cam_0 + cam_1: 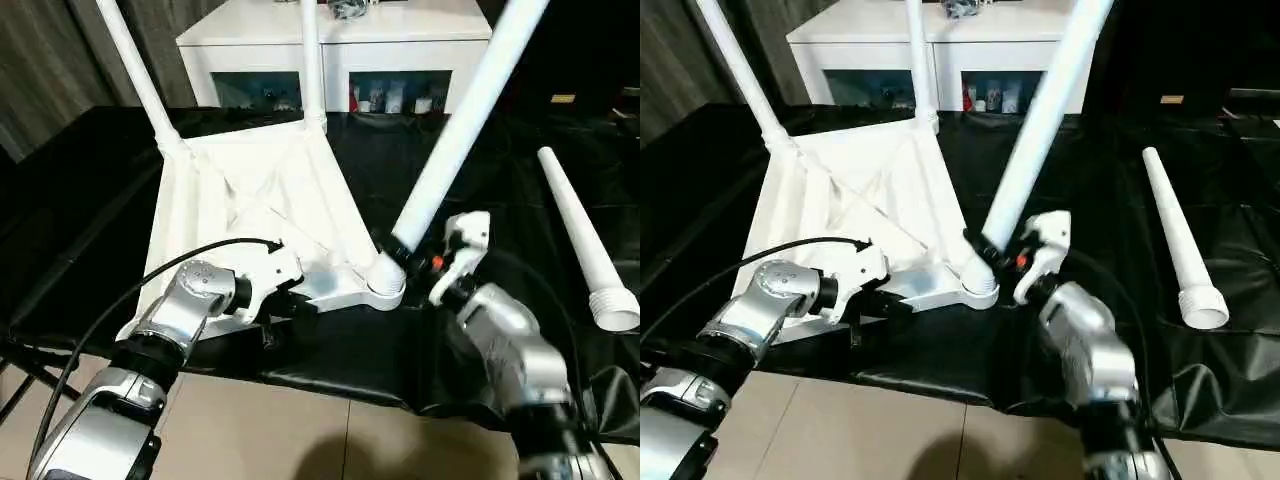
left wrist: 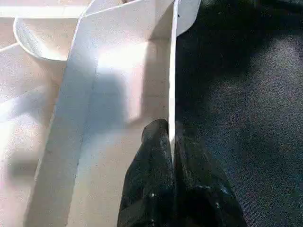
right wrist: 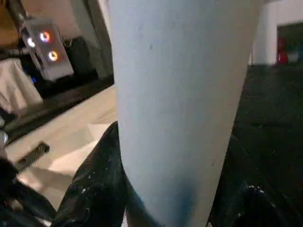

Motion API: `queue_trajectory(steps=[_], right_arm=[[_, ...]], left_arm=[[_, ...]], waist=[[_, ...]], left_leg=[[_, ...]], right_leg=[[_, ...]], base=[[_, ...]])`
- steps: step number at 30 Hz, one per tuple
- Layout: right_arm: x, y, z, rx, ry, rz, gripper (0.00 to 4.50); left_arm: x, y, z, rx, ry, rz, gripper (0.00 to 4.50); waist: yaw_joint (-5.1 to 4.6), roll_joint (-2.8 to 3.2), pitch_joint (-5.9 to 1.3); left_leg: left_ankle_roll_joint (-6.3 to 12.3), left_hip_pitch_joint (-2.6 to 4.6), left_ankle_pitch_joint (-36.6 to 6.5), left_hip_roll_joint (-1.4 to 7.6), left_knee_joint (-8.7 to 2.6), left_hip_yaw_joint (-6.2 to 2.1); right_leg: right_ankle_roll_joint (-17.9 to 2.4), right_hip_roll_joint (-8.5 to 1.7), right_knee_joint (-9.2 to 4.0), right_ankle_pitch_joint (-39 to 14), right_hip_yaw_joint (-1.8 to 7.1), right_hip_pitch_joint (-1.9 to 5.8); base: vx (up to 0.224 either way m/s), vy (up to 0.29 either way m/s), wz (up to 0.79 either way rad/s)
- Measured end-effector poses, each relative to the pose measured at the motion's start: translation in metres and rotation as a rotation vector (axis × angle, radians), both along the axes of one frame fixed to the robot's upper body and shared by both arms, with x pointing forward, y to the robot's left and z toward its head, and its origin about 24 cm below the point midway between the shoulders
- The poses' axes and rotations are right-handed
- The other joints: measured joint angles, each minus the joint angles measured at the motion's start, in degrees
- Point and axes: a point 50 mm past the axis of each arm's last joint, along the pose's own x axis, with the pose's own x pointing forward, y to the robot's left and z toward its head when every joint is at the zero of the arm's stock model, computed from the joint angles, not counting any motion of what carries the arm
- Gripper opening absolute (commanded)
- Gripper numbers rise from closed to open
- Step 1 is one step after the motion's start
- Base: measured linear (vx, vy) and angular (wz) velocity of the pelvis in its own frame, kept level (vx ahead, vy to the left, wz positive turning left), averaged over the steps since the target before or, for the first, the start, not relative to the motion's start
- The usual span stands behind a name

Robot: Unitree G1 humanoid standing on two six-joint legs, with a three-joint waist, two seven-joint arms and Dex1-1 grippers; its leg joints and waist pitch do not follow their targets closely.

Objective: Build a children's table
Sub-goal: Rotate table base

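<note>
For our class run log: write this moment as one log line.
left end effector: shut on tabletop edge | right end effector: shut on third leg at socket | fourth leg: loose on cloth

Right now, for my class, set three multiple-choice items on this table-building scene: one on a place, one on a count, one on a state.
1. Where does the loose white tapered tube leg lie?
A. on the black cloth, robot's right
B. on the white cabinet
C. on the floor

2. How many legs stand in the upturned white plastic tabletop?
A. one
B. three
C. four

3. What is the left gripper doing?
A. hanging open
B. pinching the tabletop's thin edge wall
C. holding a leg

Answers: 1 A, it rests on the black cloth away from the tabletop. 2 B, three tubes rise from corner sockets. 3 B, the left wrist view shows its fingers closed on the wall.
</note>
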Motion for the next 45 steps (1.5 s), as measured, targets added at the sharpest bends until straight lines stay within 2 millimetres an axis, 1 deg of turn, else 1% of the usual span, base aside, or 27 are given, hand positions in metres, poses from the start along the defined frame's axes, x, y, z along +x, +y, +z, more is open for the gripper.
queue_trajectory(steps=[4,8,14,18,23,27,30,34,36,39,42,43,45], right_arm=[[-0.008,0.003,-0.001,-0.091,-0.052,0.023,1.84],[-0.008,0.006,0.002,-0.176,-0.064,0.055,1.84],[0.004,0.014,0.008,-0.226,-0.021,0.114,1.84],[0.019,0.019,0.014,-0.244,0.047,0.179,1.84],[0.030,0.022,0.018,-0.255,0.118,0.252,1.84],[0.037,0.024,0.019,-0.262,0.158,0.303,1.84],[0.038,0.024,0.016,-0.270,0.178,0.316,1.84],[0.037,0.025,0.015,-0.270,0.182,0.324,1.84],[0.037,0.026,0.014,-0.269,0.183,0.326,1.84],[0.037,0.029,0.012,-0.261,0.169,0.312,1.84],[0.041,0.036,0.008,-0.229,0.161,0.197,1.84],[0.043,0.040,0.007,-0.208,0.164,0.145,1.84],[0.046,0.043,0.006,-0.197,0.169,0.031,1.84]], left_arm=[[0.000,0.000,-0.001,0.001,0.001,0.005,0.00],[0.001,0.001,-0.001,0.003,0.000,0.011,0.00],[0.001,0.005,-0.001,0.010,0.001,0.021,0.00],[0.001,0.010,-0.001,0.016,0.002,0.035,0.00],[0.001,0.012,-0.002,0.021,0.004,0.039,0.00],[0.000,0.016,-0.002,0.025,0.007,0.051,0.00],[0.000,0.018,-0.003,0.029,0.010,0.055,0.00],[0.000,0.019,-0.003,0.031,0.016,0.056,0.00],[-0.001,0.019,-0.004,0.032,0.020,0.055,0.00],[-0.001,0.022,-0.004,0.035,0.025,0.061,0.00],[0.001,0.024,-0.005,0.041,0.013,0.109,0.00],[0.002,0.022,-0.006,0.037,0.013,0.132,0.00],[0.005,0.016,-0.006,0.037,0.008,0.170,0.00]], waist=[[-0.07,0.04,-0.04],[-0.28,-0.08,0.00],[-1.29,-0.61,-0.03],[-1.97,-0.92,-0.07],[-2.20,-1.17,-0.21],[-2.77,-1.30,-0.26],[-2.78,-1.56,-0.30],[-2.77,-1.75,-0.41],[-2.78,-1.81,-0.45],[-2.85,-1.85,-0.45],[-3.24,-1.85,-0.40],[-3.35,-1.75,-0.42],[-3.71,-1.42,-0.43]], left_leg=[[0.00,0.05,0.0,-0.01,-0.02,0.00],[0.00,0.07,0.0,-0.02,-0.02,0.00],[0.00,0.06,0.0,-0.02,-0.01,-0.01],[0.00,0.11,0.0,-0.03,0.00,-0.06],[0.00,0.13,0.0,-0.02,-0.01,-0.06],[-0.01,0.25,0.0,-0.02,0.00,-0.07],[-0.01,0.40,0.0,-0.02,0.00,-0.11],[-0.02,0.56,0.0,-0.03,-0.02,-0.11],[-0.23,0.77,-0.2,-0.03,-0.03,-0.12],[-0.28,0.89,-0.3,-0.03,-0.07,-0.20],[-0.35,0.94,-0.3,-0.03,-0.06,-0.53],[-0.38,0.91,-0.4,-0.05,-0.11,-0.81],[-0.44,0.89,-0.4,-0.04,-0.13,-1.49]], right_leg=[[0.0,0.00,0.01,0.0,0.01,0.03],[0.0,0.00,0.00,0.0,0.02,0.04],[0.0,-0.01,-0.01,0.0,0.02,0.04],[0.0,-0.01,0.00,0.0,-0.02,0.03],[-0.1,-0.01,0.02,0.0,-0.01,0.03],[-0.1,-0.01,0.03,0.1,-0.04,0.03],[-0.1,-0.01,0.01,0.1,-0.08,0.06],[-0.1,-0.01,-0.05,0.1,-0.06,0.15],[-0.1,-0.01,-0.06,0.1,-0.06,0.28],[-0.1,-0.01,-0.06,0.1,-0.13,0.29],[-0.1,0.00,-0.25,0.1,-0.40,0.21],[-0.1,0.00,-0.60,0.1,-0.69,0.26],[-0.1,-0.07,-1.49,0.0,-1.67,0.41]], base=[[0.000,0.000,0.00],[0.000,0.000,0.00],[0.000,0.000,0.00],[0.000,0.000,0.00],[0.000,0.000,0.00],[0.000,0.000,0.00],[0.000,0.000,0.00],[0.000,0.000,0.00],[0.000,0.000,0.00],[0.000,0.000,0.00],[0.000,0.000,0.00],[0.000,0.000,0.00],[0.000,0.000,0.00]])
